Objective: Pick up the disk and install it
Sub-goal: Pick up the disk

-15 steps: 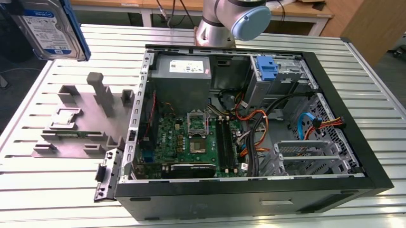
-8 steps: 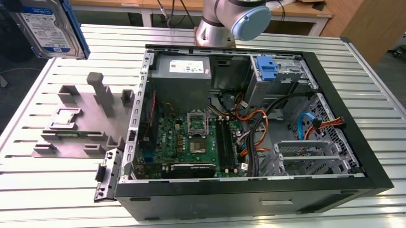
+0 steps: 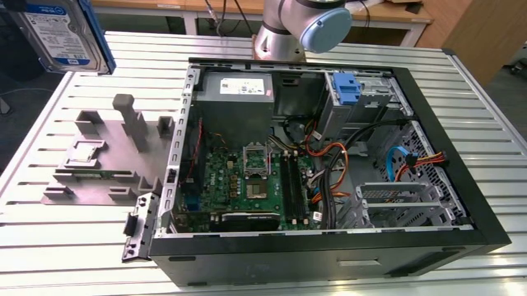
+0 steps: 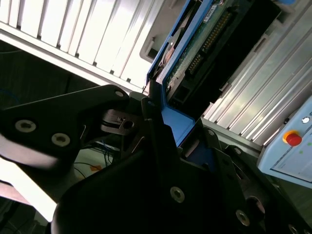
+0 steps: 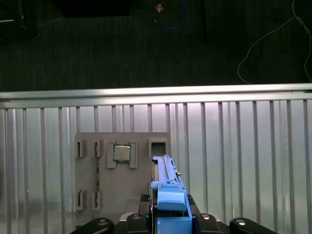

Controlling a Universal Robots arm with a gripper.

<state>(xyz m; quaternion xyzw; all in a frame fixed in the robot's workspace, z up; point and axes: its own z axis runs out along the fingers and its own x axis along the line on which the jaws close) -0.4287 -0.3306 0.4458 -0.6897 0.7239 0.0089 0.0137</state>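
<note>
Disk [image 3: 62,34], a silver hard drive with a white-and-blue label and a blue rail frame, is held in the air, clear of the desk [image 3: 494,154]. In the exterior view it shows over the desk's far corner on that view's left. The jaws are closed on the blue frame at one end of the disk [image 4: 214,34]; in the first wrist view the disk [image 5: 168,190] stands edge-on between them.

Below it, near the desk's edge on the exterior view's left, sits a grey fixture block [image 3: 107,160] with upright posts. A small square processor chip [image 5: 122,152] lies in one of its recesses.

An open black computer case [image 3: 329,253] lies on its side across the middle of the desk, just beside the block. Inside it are a green motherboard [image 3: 247,179], a grey power supply [image 3: 234,92] and loose orange cables [image 3: 334,166]. A bare blue bracket [image 3: 346,89] stands in the bay at the case's far end. A metal drive cage [image 3: 399,203] sits at the near end.

The arm's base [image 3: 300,28] stands at the desk's far edge, behind the case.
</note>
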